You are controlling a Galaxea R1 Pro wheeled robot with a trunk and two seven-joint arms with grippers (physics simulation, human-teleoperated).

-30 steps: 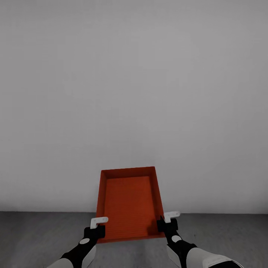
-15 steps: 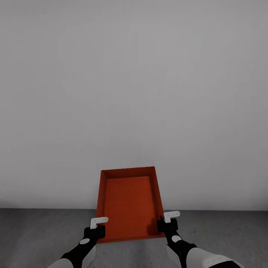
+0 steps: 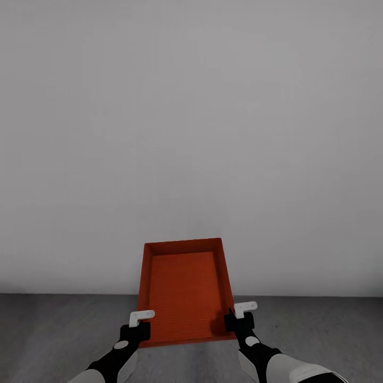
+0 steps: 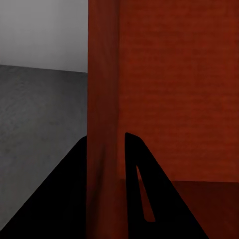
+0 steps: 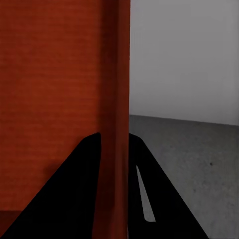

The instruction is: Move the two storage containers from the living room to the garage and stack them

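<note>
Head view: both arms are carrying an orange box (image 3: 185,290) in front of a white wall (image 3: 191,133), above the grey floor (image 3: 53,340). Left fingers (image 3: 141,317) and right fingers (image 3: 245,308) are each pinching a side wall, likely keeping it level for setting down.

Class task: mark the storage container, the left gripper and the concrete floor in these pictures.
storage container (image 3: 183,290): head view, inner bottom.
left gripper (image 3: 141,317): head view, fingers on the container's side wall.
floor (image 3: 48,330): head view, bare grey patch.
</note>
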